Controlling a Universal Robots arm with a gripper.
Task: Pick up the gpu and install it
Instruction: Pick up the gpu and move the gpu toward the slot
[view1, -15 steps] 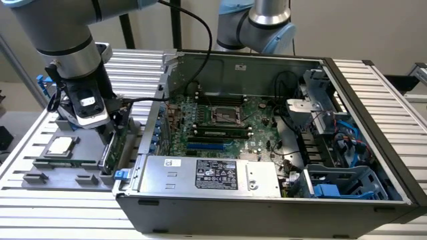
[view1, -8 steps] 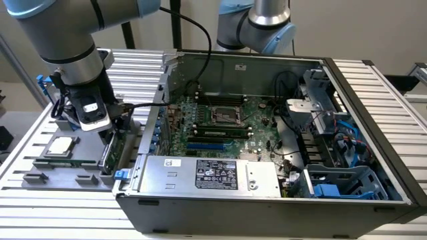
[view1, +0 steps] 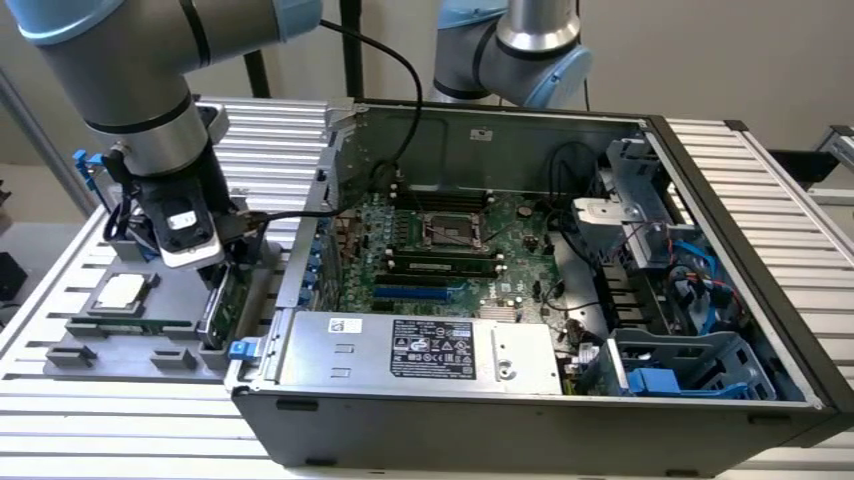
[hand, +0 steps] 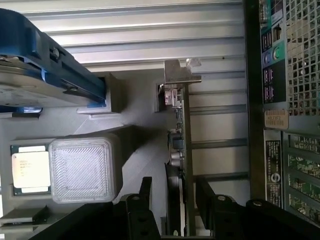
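The gpu (view1: 220, 305) stands on its long edge in a slot of the grey parts tray (view1: 80, 355), just outside the open computer case (view1: 534, 410) on the exterior view's left. My gripper (view1: 218, 280) hangs straight down over it. In the wrist view the card (hand: 179, 145) runs edge-on, its metal bracket at the far end. My gripper (hand: 175, 197) is open and straddles the card, with one black finger (hand: 146, 192) on each side and small gaps showing. The motherboard (view1: 454, 240) lies inside the case with a blue expansion slot (view1: 420, 293) near its front.
On the tray lie a processor (hand: 30, 167), a clear square cover (hand: 85, 167), a memory stick (view1: 134, 325) and a hard drive with blue rails (hand: 45, 65). The case's perforated rear wall (hand: 295, 75) stands close beside the card. A second arm (view1: 514, 50) stands behind the case.
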